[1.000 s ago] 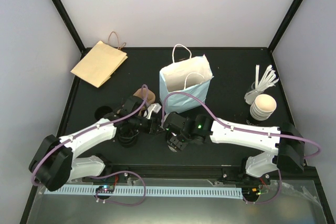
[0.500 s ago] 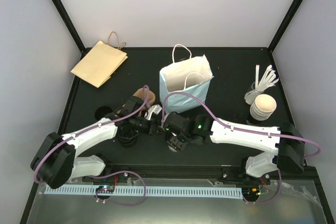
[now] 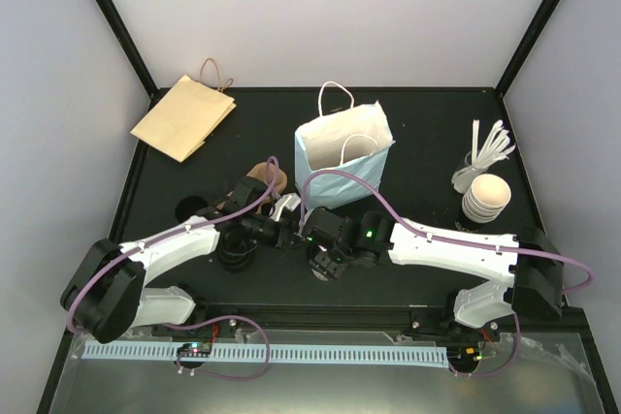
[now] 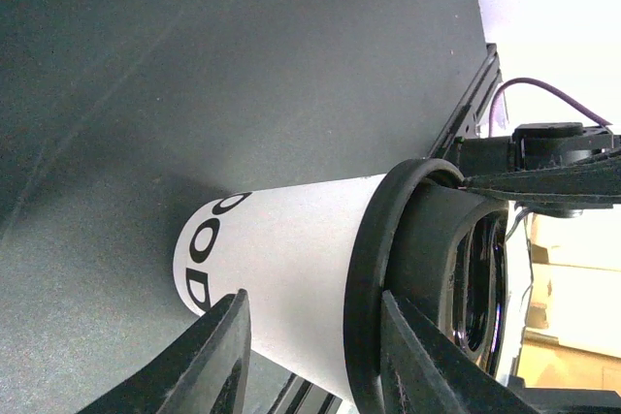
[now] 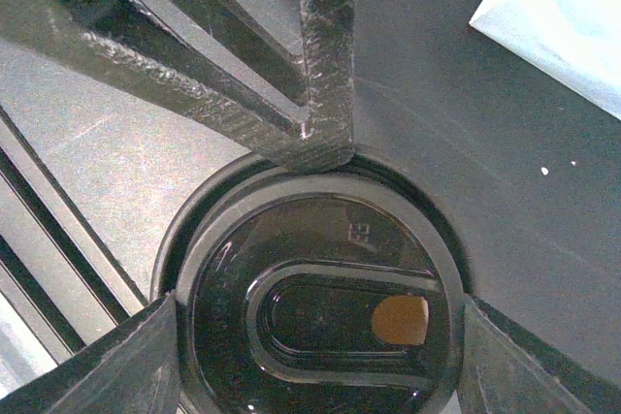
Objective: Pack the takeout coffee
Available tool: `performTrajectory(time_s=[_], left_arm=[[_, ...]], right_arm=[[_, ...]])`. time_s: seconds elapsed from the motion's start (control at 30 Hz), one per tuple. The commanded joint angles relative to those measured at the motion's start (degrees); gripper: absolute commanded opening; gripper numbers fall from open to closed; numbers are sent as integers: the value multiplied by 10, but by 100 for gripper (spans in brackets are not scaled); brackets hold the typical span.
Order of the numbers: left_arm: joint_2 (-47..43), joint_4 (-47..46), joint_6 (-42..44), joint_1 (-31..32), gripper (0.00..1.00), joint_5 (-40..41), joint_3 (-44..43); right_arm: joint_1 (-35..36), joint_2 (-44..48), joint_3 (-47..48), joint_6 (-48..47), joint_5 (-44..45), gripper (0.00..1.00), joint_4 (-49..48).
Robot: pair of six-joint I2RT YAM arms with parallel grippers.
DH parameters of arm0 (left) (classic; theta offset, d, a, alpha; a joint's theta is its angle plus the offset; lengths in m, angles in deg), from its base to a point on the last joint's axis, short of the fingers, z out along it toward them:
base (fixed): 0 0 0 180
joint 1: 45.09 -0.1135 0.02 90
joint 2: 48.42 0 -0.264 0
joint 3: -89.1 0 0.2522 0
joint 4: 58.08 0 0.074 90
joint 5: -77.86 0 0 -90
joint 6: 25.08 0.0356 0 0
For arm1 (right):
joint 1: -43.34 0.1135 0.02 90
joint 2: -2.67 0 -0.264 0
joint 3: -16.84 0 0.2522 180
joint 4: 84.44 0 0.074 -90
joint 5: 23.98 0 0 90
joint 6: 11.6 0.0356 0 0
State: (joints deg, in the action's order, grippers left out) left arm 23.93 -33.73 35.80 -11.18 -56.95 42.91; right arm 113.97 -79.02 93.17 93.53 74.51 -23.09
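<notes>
The takeout coffee, a white paper cup (image 4: 281, 269) with black lettering and a black lid (image 5: 315, 307), stands on the black table between both arms. In the top view only a bit of its lid (image 3: 325, 269) shows under the right gripper. My right gripper (image 5: 317, 302) comes from above, with a finger against each side of the lid's rim. My left gripper (image 4: 312, 296) is open at the cup's side, one finger level with the wall and one level with the lid. Its finger (image 5: 325, 133) touches the lid's edge.
A white paper bag (image 3: 344, 147) stands open just behind the grippers. A flat brown bag (image 3: 184, 115) lies back left. Loose black lids (image 3: 236, 254) and a brown object (image 3: 267, 176) are by the left arm. Stacked white cups (image 3: 485, 196) and cutlery (image 3: 490, 147) are at right.
My left arm has edged slightly towards the back. The right arm and the cup have not visibly moved.
</notes>
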Motion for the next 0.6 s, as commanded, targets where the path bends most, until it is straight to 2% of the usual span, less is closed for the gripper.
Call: performTrajectory(time_s=[0.0, 0.57], left_arm=[[28, 11, 0, 7, 37, 58, 34], [45, -14, -8, 11, 36, 90, 67]], right_arm=[[4, -21, -9, -9, -22, 72, -1], [3, -27, -13, -6, -21, 72, -6]])
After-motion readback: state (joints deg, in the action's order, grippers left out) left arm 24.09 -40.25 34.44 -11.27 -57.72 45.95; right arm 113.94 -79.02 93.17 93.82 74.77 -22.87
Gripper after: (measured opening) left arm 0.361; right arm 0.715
